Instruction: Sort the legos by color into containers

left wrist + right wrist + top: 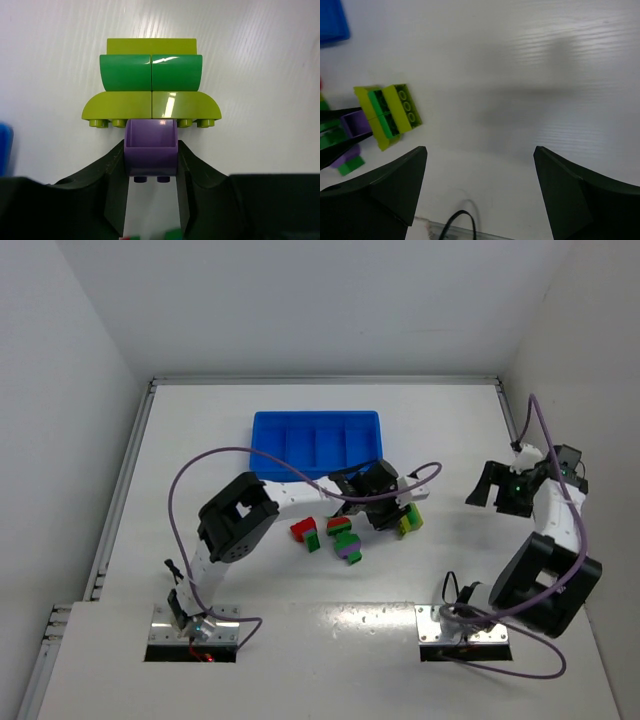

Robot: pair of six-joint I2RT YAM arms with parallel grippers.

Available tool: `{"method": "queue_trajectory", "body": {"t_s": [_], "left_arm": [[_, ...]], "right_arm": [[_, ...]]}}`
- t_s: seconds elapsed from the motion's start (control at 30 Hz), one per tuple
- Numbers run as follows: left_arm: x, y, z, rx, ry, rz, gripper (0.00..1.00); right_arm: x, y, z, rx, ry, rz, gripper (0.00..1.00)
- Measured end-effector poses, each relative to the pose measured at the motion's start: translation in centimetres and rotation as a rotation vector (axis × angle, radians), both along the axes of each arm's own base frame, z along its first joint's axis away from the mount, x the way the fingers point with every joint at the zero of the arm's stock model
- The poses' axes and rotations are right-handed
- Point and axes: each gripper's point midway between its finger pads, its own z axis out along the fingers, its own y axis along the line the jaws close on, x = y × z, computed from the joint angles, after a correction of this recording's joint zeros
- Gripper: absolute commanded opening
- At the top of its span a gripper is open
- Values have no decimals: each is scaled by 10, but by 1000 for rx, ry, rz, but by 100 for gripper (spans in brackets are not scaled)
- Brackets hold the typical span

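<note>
My left gripper (151, 152) is shut on a purple brick (151, 145), one finger on each side. That brick is joined to a stack of yellow-green and green bricks (151, 87) lying on the white table. From above, the left gripper (383, 512) is at the table's middle and the stack (410, 521) sticks out to its right. The right wrist view shows the same stack (395, 110) at its left. My right gripper (480, 155) is open over bare table; from above the right gripper (497, 490) is well right of the bricks. The containers are compartments of a blue tray (316, 420) behind.
A red and green brick pair (306, 532) and a red, green and purple stack (345, 538) lie left of the left gripper. A purple cable loops over the left arm. White walls bound the table on three sides.
</note>
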Motion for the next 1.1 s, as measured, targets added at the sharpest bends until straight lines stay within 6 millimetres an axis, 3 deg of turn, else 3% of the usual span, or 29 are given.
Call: {"method": "queue_trajectory", "body": {"t_s": [0.17, 0.27, 0.37, 0.53, 0.67, 0.8, 1.1], "left_arm": [[-3, 47, 10, 37, 5, 30, 0], [-4, 75, 31, 31, -28, 41, 0], [-5, 91, 60, -7, -84, 44, 0], [-7, 92, 95, -73, -156, 20, 0], [-9, 90, 99, -87, -162, -1, 0], [-11, 89, 99, -92, -156, -14, 0], [-14, 83, 104, -113, -160, -29, 0]], "right_arm": [[11, 37, -3, 254, 26, 118, 83], [17, 67, -3, 425, 46, 226, 80], [15, 103, -2, 586, 88, 333, 76], [10, 152, 11, 736, 125, 480, 71], [12, 176, 29, 786, 108, 585, 69], [16, 187, 41, 830, 90, 645, 68], [6, 199, 36, 874, 142, 683, 68]]}}
